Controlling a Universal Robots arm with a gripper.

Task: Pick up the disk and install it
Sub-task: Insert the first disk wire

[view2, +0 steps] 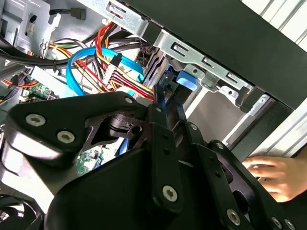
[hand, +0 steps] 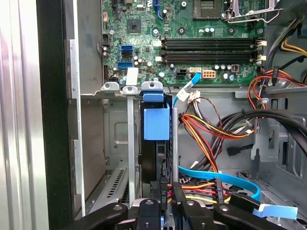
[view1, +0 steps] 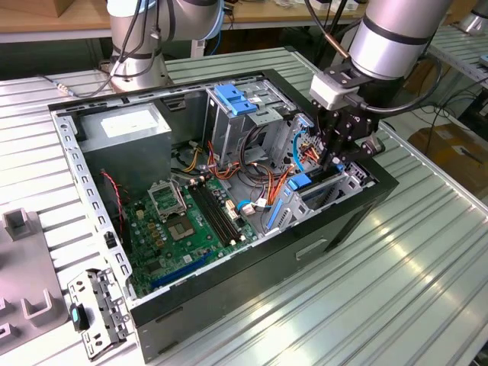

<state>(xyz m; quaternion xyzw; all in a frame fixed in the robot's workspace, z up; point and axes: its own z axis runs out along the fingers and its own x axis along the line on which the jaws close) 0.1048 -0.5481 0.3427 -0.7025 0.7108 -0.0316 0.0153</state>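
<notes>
The disk (hand: 156, 122) stands on edge in the drive bay at the front corner of the open computer case (view1: 343, 225). Its light blue bracket (view1: 300, 181) faces up between silver rails. My gripper (view1: 334, 162) hangs over that bay at the exterior view's right. In the first wrist view my gripper (hand: 169, 191) has its black fingers (hand: 160, 194) drawn close together on the disk's near edge. In the second wrist view my gripper (view2: 165, 103) meets a blue part of the disk (view2: 184, 79) at its fingertips.
A tall grey cage with a blue top (view1: 232, 107), a grey box with a white sticker (view1: 126, 130), the green motherboard (view1: 183, 221) and bundled cables (view1: 259, 171) fill the case. A person's hand (view2: 273, 175) rests outside the case. Another arm's base (view1: 137, 46) stands behind.
</notes>
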